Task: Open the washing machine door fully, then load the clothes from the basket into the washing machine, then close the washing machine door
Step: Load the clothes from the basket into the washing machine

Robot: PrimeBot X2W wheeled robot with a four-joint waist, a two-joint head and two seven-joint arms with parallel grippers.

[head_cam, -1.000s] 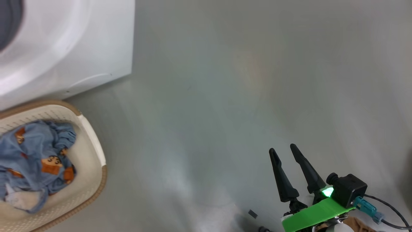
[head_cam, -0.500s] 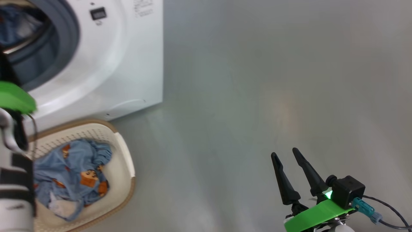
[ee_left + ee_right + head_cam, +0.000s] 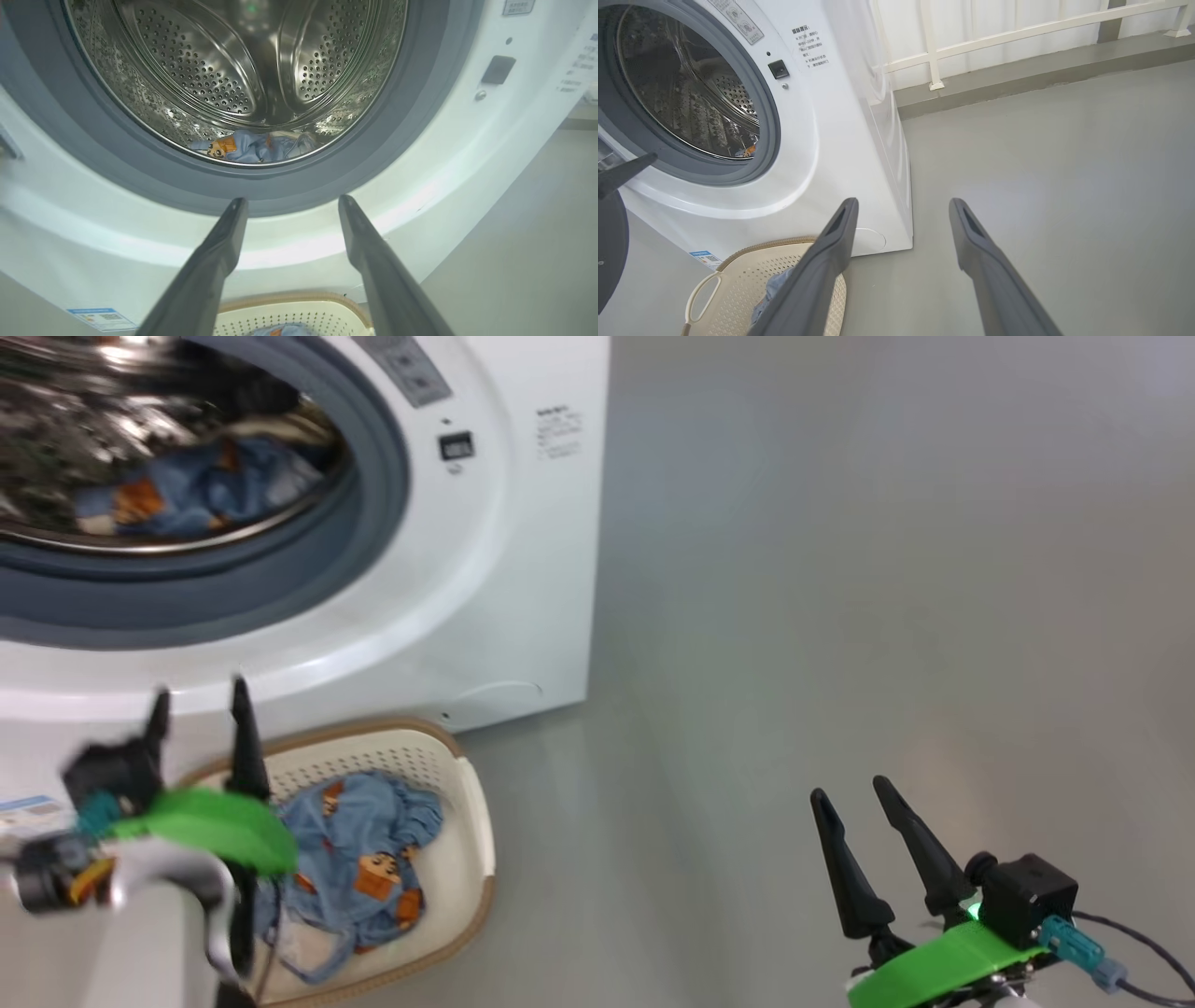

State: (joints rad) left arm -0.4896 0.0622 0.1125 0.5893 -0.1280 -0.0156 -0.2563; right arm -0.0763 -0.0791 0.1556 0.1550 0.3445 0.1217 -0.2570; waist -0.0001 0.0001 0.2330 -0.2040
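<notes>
The left gripper (image 3: 200, 691) has its two dark fingers spread apart and holds nothing; it hangs above the basket (image 3: 470, 803), pointing at the washing machine (image 3: 523, 569). The right gripper (image 3: 850, 789) is also spread apart and empty, well apart from the machine, over the grey floor (image 3: 840, 569). The round opening is uncovered. Some of the clothes (image 3: 252, 147), blue with orange figures, lie at the bottom of the steel drum (image 3: 224, 70); more lie in the basket, which stands on the floor just before the machine. A blue label sticker (image 3: 100, 318) sits low on the front. A printed notice (image 3: 811, 46) beside the grey seal (image 3: 373, 523) has lines of writing too small to read.
</notes>
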